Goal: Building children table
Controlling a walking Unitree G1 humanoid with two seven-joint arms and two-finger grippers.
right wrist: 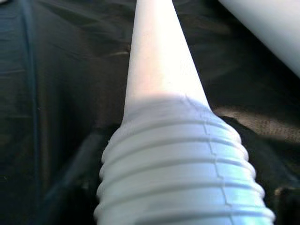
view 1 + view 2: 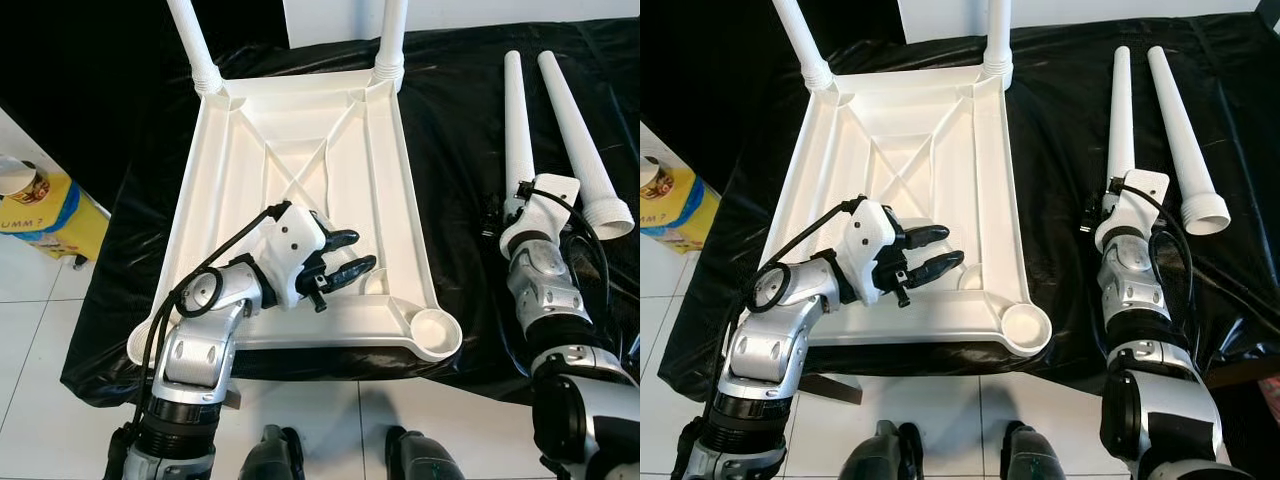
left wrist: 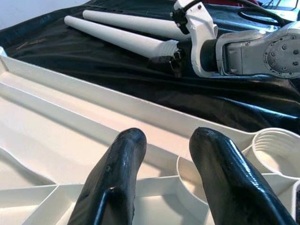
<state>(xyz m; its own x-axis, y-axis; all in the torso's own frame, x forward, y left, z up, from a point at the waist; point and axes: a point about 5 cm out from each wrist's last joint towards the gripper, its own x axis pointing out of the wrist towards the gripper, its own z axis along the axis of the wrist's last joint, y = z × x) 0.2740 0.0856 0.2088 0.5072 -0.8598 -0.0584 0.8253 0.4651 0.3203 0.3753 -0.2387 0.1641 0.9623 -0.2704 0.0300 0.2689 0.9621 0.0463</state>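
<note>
While the white tabletop [image 2: 300,190] lies upside down on the black sheet [image 2: 450,150] covering the surface, two legs are already screwed into its far corners: one far-left leg [image 2: 192,45] and one far-right leg [image 2: 392,40], both standing upright. The near-right socket [image 2: 436,330] is bare, threaded ring visible. The left gripper [image 2: 345,255] hovers over the near-right part of the tabletop's ribbed underside, jaws apart by a moderate gap, holding nothing; in the left wrist view its fingers [image 3: 115,183] point toward the rim and that socket [image 3: 276,154]. Two loose legs lie side by side on the sheet to the right of the tabletop, well apart from it: the inner leg [image 2: 516,120] and the outer leg [image 2: 585,150], threaded ends nearest the robot. The right gripper [image 2: 522,195] sits at the threaded end of the inner leg; in the right wrist view the ribbed threads [image 1: 183,173] lie between dark fingers, so the jaws look closed around that leg. A yellow package [image 2: 45,215] sits on the white floor tiles [image 2: 30,350] at left.
</note>
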